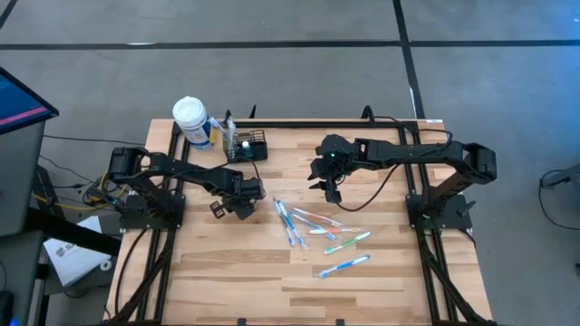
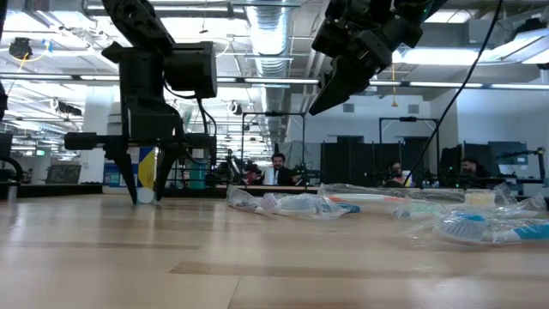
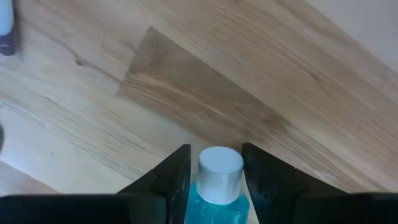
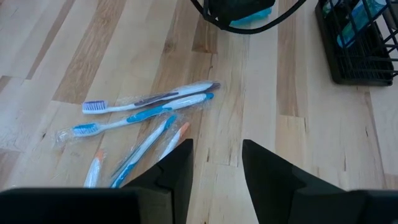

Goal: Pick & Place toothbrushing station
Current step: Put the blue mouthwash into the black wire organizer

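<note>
The toothbrushing station, a small black wire-mesh caddy (image 1: 248,146), stands on its base near the table's far edge, beside a white-capped bottle (image 1: 191,119); it also shows in the right wrist view (image 4: 356,46). My left gripper (image 1: 232,205) is low over the table, in front of the caddy, part open around a small blue bottle with a pale cap (image 3: 219,177). My right gripper (image 1: 330,192) hangs open and empty above the table to the right of the caddy; its fingers (image 4: 177,165) stand over bare wood beside the toothbrushes. My left gripper has the small blue bottle between its two open fingers (image 3: 177,171), which sit on either side of its shoulder and cap (image 3: 220,163). The bottle lies flat across the fingers, cap toward the table's near edge. The fingers point down at the table. The bottle rests on the wood.
Several toothbrushes in clear wrappers (image 1: 317,231) (image 4: 146,109) lie scattered in the table's middle, right of my left gripper. The caddy holds some blue-green items (image 4: 367,12). Bare wood lies along the near edge (image 1: 227,281). People sit in the room beyond the table (image 2: 276,170).
</note>
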